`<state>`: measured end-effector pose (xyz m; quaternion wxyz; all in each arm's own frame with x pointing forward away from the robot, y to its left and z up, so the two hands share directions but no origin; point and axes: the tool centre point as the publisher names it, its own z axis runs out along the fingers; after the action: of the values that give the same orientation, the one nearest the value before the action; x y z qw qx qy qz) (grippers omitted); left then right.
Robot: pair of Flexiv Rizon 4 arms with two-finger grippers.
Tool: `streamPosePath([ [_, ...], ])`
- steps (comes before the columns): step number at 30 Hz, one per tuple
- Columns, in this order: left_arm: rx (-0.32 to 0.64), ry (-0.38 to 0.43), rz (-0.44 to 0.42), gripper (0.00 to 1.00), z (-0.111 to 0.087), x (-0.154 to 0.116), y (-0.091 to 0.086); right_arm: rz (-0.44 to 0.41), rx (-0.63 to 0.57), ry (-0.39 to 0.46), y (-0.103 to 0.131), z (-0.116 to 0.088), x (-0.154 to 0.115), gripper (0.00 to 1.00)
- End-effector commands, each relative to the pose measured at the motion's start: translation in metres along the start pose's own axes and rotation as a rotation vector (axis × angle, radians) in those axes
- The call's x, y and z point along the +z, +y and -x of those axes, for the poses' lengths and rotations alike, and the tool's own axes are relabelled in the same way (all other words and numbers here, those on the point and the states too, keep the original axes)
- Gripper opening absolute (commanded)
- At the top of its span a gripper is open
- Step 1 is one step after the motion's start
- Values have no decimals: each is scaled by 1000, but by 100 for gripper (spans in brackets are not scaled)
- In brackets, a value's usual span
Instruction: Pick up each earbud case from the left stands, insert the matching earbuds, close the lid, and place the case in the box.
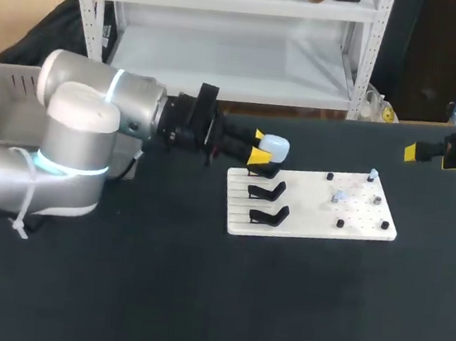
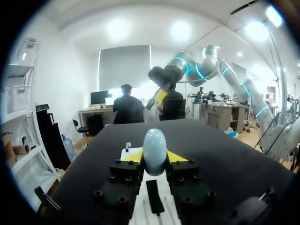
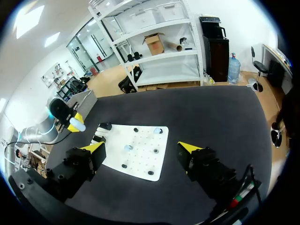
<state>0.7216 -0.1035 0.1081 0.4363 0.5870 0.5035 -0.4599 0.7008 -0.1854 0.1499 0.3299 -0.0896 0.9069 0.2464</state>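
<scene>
My left gripper (image 1: pixel 262 151) is shut on a pale blue earbud case (image 1: pixel 274 148), which it holds just above the rearmost of three black stands (image 1: pixel 266 172) on the white board (image 1: pixel 314 214). In the left wrist view the case (image 2: pixel 154 152) stands upright between the yellow fingertips (image 2: pixel 134 156), with an empty stand (image 2: pixel 153 197) under it. Two small pale earbuds (image 1: pixel 337 197) sit on the board's right part. Off the board's far right, my right gripper (image 1: pixel 429 155) is open and holds nothing. The right wrist view has that gripper (image 3: pixel 140 149) short of the board (image 3: pixel 140 161), with the held case (image 3: pixel 78 124) beyond.
A grey box (image 1: pixel 4 97) stands at the table's back left, behind my left arm. Several black pegs (image 1: pixel 340 223) stick up from the board's right part. The other two stands (image 1: pixel 267 194) carry nothing. Dark tabletop (image 1: pixel 220 303) spreads in front of the board.
</scene>
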Motion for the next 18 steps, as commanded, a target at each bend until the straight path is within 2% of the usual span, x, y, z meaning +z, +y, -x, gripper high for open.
streamPosePath([
  [1,16,-28,85,0,8,-1,-29,1,-1,1,-1,0,0,100],
  [3,21,-42,86,0,15,-2,-34,1,-1,1,-1,0,0,100],
  [18,21,-42,86,0,15,-2,-34,1,-1,1,-1,0,0,100],
])
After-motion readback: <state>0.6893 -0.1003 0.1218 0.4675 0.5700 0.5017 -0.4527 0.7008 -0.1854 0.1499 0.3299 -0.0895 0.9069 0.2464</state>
